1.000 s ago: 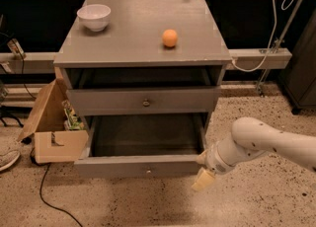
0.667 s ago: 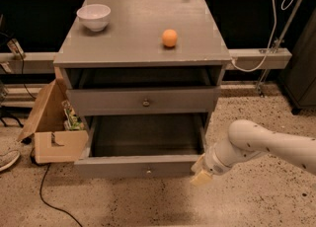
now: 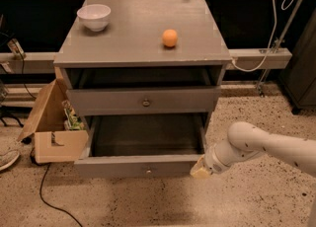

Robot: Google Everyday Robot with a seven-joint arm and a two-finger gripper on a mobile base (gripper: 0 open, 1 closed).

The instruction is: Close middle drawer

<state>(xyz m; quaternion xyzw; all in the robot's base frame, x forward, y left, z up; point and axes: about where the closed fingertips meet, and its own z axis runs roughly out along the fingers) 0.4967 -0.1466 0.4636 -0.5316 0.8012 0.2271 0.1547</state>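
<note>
The middle drawer [image 3: 143, 166] is pulled far out of the grey cabinet [image 3: 138, 38]. It is a wide shallow box, empty inside, with a narrow front and a small brass knob [image 3: 148, 170]. Above it, the taller-fronted top drawer [image 3: 145, 100] stands slightly out. The lowest drawer is hidden beneath the open one. My gripper [image 3: 200, 170] is low on the right, at the right end of the middle drawer's front, touching or nearly touching it. My white arm [image 3: 261, 147] reaches in from the right edge.
A white bowl [image 3: 94, 16] and an orange ball [image 3: 170, 38] sit on the cabinet top. An open cardboard box [image 3: 52, 127] stands on the floor against the cabinet's left side. A black cable [image 3: 47, 191] lies on the speckled floor. A shoe [image 3: 6, 159] is at the far left.
My gripper has moved slightly left and down, closer to the right end of the middle drawer's front. The drawer has not visibly moved.
</note>
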